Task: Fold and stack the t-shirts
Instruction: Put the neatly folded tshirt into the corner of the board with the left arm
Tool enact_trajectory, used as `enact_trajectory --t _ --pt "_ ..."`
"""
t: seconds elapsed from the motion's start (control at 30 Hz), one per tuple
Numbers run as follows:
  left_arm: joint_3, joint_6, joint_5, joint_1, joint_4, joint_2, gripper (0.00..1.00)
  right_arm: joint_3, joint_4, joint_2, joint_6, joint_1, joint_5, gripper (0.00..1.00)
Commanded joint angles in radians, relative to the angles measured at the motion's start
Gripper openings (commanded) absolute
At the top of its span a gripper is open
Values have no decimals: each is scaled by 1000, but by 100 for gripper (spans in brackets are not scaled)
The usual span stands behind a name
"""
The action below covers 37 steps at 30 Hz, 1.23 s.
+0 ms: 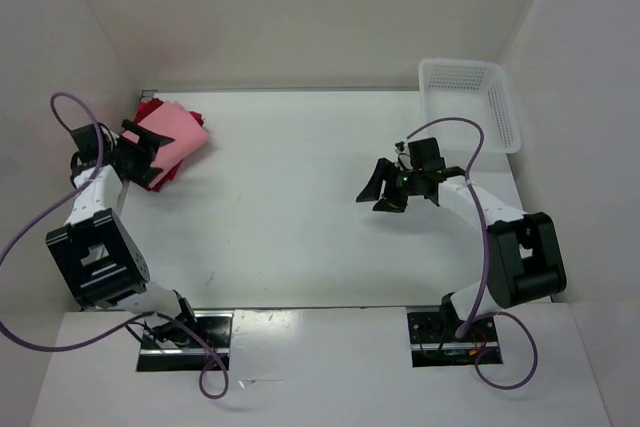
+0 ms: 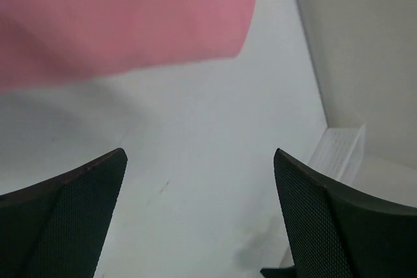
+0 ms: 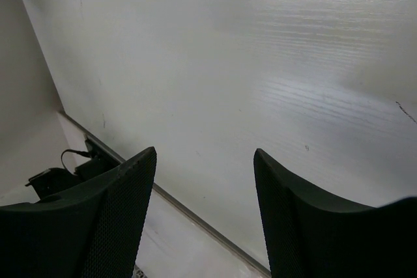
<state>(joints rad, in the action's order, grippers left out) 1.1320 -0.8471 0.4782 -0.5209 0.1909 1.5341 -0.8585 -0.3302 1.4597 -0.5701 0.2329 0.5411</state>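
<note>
T-shirts [image 1: 175,133] stacked, pink topmost; left pincer [image 1: 150,157] beside, agape; right pincer [image 1: 378,195] agape

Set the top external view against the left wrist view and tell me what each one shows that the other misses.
Only the top external view: the right gripper over bare table, the whole white mesh basket in the far right corner, and red cloth under the pink shirt. Only the left wrist view: the left gripper close up, its textured fingers spread with nothing between them. Both: the pink shirt, the white table, and the left gripper by that shirt.
</note>
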Motion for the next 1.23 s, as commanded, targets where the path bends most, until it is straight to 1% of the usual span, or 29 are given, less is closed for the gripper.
enact_trajectory --t 0.0,0.03,0.07,0.13,0.2,0.23,0.27,0.3,0.33,0.37,0.4,0.43,0.47,0.5,0.6,0.63,0.67,0.7,0.73,0.77,0.8,0.83,0.93,1.13,1.2 --pt "-61 -1 11 24 42 -124 100 -30 -9 -12 39 -3 26 67" --pt "-83 -1 2 24 42 -156 100 -30 -9 -12 39 -3 26 67" --pt "-113 -1 2 24 42 -220 100 -18 -9 -24 39 -3 26 67" --pt "-135 8 -12 48 55 -276 100 -1 -9 -36 39 -3 14 67" --pt "-147 8 -12 113 64 -331 100 28 0 -45 30 -3 14 67" --pt "-159 8 -26 143 64 -347 100 38 0 -45 30 -3 14 64" --pt "-159 8 -35 213 64 -373 100 38 0 -45 30 -3 14 61" --pt "-178 8 -44 252 64 -382 100 38 0 -45 21 -3 14 57" --pt "-198 8 -58 293 64 -382 100 38 0 -45 21 6 4 52" --pt "-210 -3 -58 338 64 -391 100 38 0 -45 21 17 3 30" --pt "-221 -3 -58 433 55 -391 100 38 -13 -56 21 17 -36 13" --pt "-230 -3 -67 481 45 -382 100 29 -32 -56 21 35 -56 1" --pt "-230 -13 -67 528 45 -359 100 13 -32 -68 33 63 -73 0" --pt "-230 -13 -67 618 45 -344 100 0 -46 -68 33 75 -99 0" --pt "-187 -35 -102 757 35 -263 100 -10 -46 -93 33 118 -99 0" --pt "-172 -35 -83 775 24 -212 100 -10 -46 -102 33 128 -99 2" --pt "-154 -35 -73 792 24 -184 100 -10 -46 -119 33 143 -99 7" --pt "-108 -35 -64 802 24 -160 100 -19 -46 -130 33 143 -115 27" --pt "-86 -35 -55 812 24 -117 100 -19 -55 -142 33 152 -137 40" --pt "-68 -35 -46 812 15 -100 100 -19 -55 -154 33 152 -148 59" --pt "-54 -35 -32 812 4 -86 100 -19 -67 -179 42 152 -148 100" --pt "-43 -35 -23 812 -5 -65 100 -19 -76 -189 42 152 -188 100" --pt "-31 -35 -1 822 -27 -37 100 -19 -105 -228 52 152 -211 100" --pt "-12 -26 19 831 -51 -8 100 18 -95 -304 30 152 -191 100" --pt "4 -15 -35 842 -30 3 100 29 -95 -318 30 152 -191 100"
